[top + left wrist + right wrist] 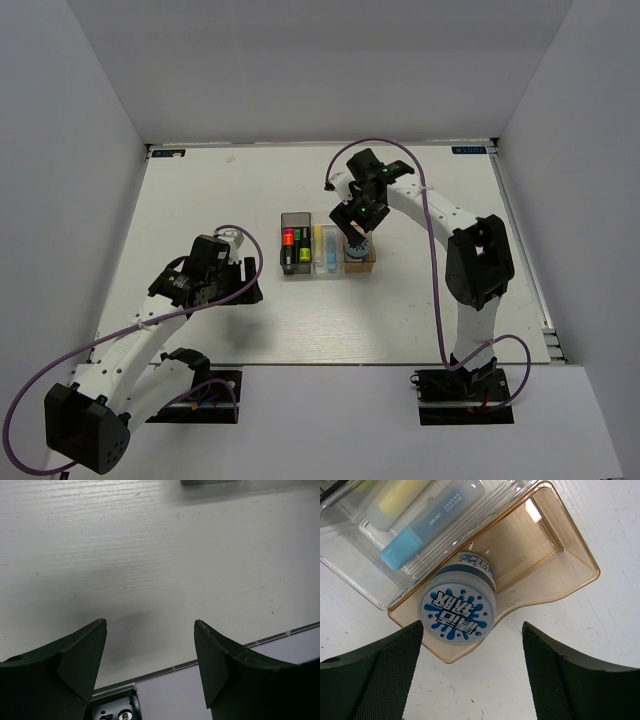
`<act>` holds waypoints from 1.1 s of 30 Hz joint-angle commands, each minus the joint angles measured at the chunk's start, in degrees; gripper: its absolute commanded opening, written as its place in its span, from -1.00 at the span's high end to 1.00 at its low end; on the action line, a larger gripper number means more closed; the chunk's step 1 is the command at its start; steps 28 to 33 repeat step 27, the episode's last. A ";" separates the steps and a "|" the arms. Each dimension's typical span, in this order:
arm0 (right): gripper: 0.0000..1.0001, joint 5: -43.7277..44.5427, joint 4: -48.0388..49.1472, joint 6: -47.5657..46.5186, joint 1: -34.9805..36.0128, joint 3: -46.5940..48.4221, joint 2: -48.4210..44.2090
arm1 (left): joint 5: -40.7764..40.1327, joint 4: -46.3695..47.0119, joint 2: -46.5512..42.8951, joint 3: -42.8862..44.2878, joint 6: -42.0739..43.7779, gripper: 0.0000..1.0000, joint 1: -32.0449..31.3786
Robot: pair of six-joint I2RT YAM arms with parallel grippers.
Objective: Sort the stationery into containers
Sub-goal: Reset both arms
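Note:
The containers stand in a row mid-table: a dark grey bin (295,250), a clear bin (325,250) and an orange bin (368,258). Highlighters lie in the dark grey bin. In the clear bin (365,565) lie a yellow highlighter (395,500) and a light blue tube (427,522). A round blue-white tub (458,609) leans in the near corner of the orange bin (555,565). My right gripper (472,630) hovers just over that tub, open, its fingers apart from it. My left gripper (150,625) is open over bare table, holding nothing.
The table's near edge (220,655) runs just under my left gripper. A corner of the dark grey bin (210,482) shows at the top of the left wrist view. White walls enclose the table on three sides.

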 commanded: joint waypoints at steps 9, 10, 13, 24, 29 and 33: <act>-0.40 -1.25 0.99 1.51 0.05 -1.74 -6.71 | -0.48 0.65 -0.88 -0.38 0.51 -0.61 0.33; -0.28 -1.86 1.69 2.29 0.05 -2.09 -7.69 | -0.31 0.65 -0.62 -0.38 0.60 -0.61 0.33; -0.14 -1.87 4.66 6.50 -0.38 -5.34 -14.09 | -0.92 0.56 -0.79 -0.29 0.69 0.43 0.94; -0.81 12.81 13.28 14.00 -1.53 -25.43 -40.28 | -6.10 0.91 -0.09 0.41 -0.36 -1.00 3.23; -0.81 16.24 14.45 15.22 -1.44 -26.88 -43.38 | -5.85 1.00 0.08 0.59 -0.72 -1.00 3.50; -0.81 16.24 14.45 15.22 -1.44 -26.88 -43.38 | -5.85 1.00 0.08 0.59 -0.72 -1.00 3.50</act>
